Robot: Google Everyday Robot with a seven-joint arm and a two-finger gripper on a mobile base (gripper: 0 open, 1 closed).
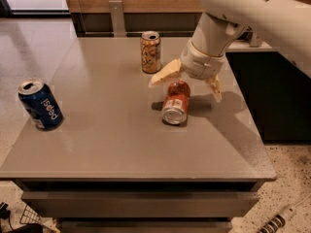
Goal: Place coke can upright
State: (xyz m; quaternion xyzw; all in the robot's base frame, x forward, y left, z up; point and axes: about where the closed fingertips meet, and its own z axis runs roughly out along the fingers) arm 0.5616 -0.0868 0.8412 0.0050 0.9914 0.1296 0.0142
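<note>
The coke can [176,103] is red-orange with a silver top and lies on its side near the middle of the grey table [112,144], its silver end facing the front edge. My gripper [185,87] hangs just above the can's far end with its two tan fingers spread wide, one finger [164,74] to the can's left and the other to its right. The gripper is open and holds nothing.
An orange-tan patterned can [150,52] stands upright at the back of the table, close to the left finger. A blue Pepsi can [41,105] stands upright near the left edge. A dark cabinet [272,91] is to the right of the table.
</note>
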